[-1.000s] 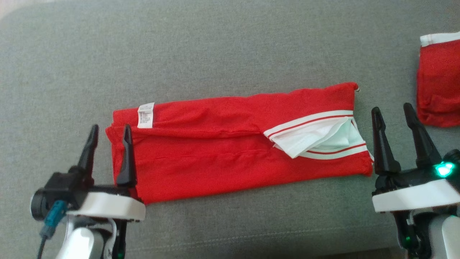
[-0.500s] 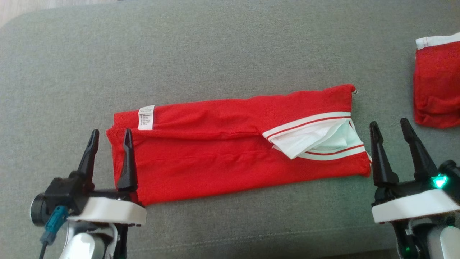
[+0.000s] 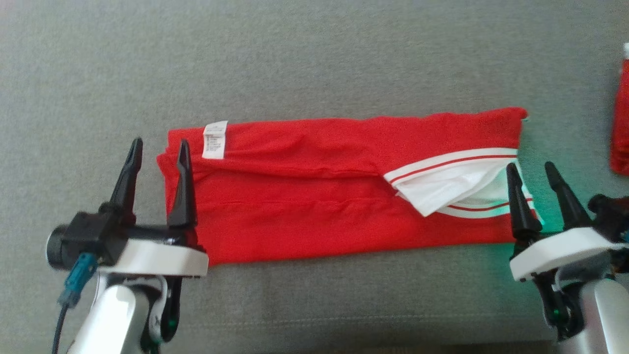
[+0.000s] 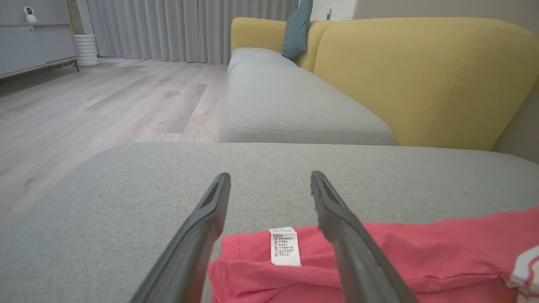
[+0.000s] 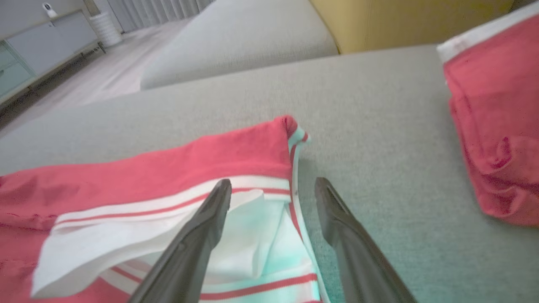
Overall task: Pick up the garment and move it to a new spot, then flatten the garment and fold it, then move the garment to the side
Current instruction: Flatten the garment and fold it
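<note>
Folded red garment (image 3: 314, 196) is lying lengthwise mid grey sofa cushion (image 3: 314, 59). Left tool (image 3: 160, 143), spread, is straddling its left end; right tool (image 3: 530, 167), spread, is straddling the striped right end. Neither is pinching cloth. Second red garment (image 3: 620, 128) is sitting by cushion's right edge. Bare cushion is stretching toward far edge.

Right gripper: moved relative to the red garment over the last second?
Yes. Judged against the red garment, the right gripper has shifted left, toward it: earlier it stood clear of the collar end; now its open jaws straddle that edge.
</note>
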Motion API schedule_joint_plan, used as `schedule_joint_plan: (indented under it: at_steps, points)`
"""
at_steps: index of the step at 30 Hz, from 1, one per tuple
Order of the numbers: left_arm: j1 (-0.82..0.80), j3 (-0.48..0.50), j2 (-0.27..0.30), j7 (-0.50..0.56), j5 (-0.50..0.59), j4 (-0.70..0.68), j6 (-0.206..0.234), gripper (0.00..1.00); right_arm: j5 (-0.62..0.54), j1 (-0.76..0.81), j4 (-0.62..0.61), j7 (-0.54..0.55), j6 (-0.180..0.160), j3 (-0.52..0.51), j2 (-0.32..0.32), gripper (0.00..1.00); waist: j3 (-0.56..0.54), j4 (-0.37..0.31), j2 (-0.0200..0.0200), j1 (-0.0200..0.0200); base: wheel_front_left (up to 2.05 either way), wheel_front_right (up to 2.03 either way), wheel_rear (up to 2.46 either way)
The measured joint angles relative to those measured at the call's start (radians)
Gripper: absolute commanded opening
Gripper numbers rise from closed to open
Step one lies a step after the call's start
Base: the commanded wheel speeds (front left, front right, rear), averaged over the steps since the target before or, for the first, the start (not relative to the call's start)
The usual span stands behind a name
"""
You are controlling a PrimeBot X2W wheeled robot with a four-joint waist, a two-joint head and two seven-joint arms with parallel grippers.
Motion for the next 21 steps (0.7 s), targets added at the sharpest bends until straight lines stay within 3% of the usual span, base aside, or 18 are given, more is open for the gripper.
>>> schedule_joint_plan:
  at_steps: [7, 13, 14, 15, 21]
  points:
    - [-0.054, -0.001, -0.021, -0.016, 0.009, 0.031, -0.022, 1.00, 0.009, -0.060, 0.164, 0.035, 0.000, 0.006, -0.001, 1.00, 0.046, 0.044, 0.0000, 0.0001, 0.00, 0.00, 0.00]
    - [-0.064, 0.000, -0.035, -0.017, 0.016, 0.043, -0.031, 1.00, 0.041, -0.088, 0.190, 0.066, 0.000, 0.007, -0.003, 1.00, 0.053, 0.055, 0.0000, -0.0001, 0.00, 0.00, 0.00]
    - [-0.064, 0.001, -0.036, -0.017, 0.016, 0.047, -0.031, 1.00, 0.055, -0.088, 0.190, 0.074, 0.000, 0.013, -0.006, 0.56, 0.052, 0.054, 0.0000, -0.0002, 0.00, 0.00, 0.00]
    - [-0.064, 0.002, -0.036, -0.017, 0.016, 0.050, -0.031, 1.00, 0.067, -0.088, 0.187, 0.083, 0.000, 0.018, -0.008, 0.00, 0.051, 0.053, 0.0000, -0.0001, 0.00, 0.00, 0.00]
    - [-0.063, 0.011, -0.039, -0.017, 0.016, 0.054, -0.031, 1.00, 0.103, -0.084, 0.165, 0.115, 0.000, 0.061, -0.017, 0.00, 0.036, 0.045, 0.0000, -0.0001, 0.00, 0.00, 0.00]
